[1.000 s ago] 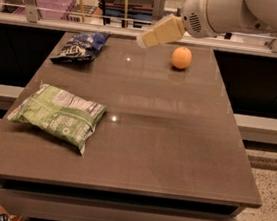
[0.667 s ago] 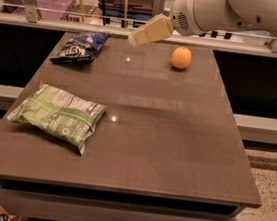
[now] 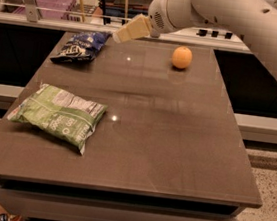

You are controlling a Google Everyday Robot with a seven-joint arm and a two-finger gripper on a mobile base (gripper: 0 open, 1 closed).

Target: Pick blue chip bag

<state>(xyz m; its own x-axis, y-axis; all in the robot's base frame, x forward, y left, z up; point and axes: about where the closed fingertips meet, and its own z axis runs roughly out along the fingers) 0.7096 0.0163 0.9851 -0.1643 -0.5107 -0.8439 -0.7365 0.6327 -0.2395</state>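
On the dark bench (image 3: pixel 175 137) we saw the blue bag (image 3: pixel 81 46) at the far left corner, a green bag (image 3: pixel 60 115) nearer the front. The hand (image 3: pixel 120 35) hovered just right of the blue bag; apart or together, we could not tell.

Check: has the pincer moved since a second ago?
Yes. The pincer, above the table's far edge, has slid left, away from the orange toward the blue bag.
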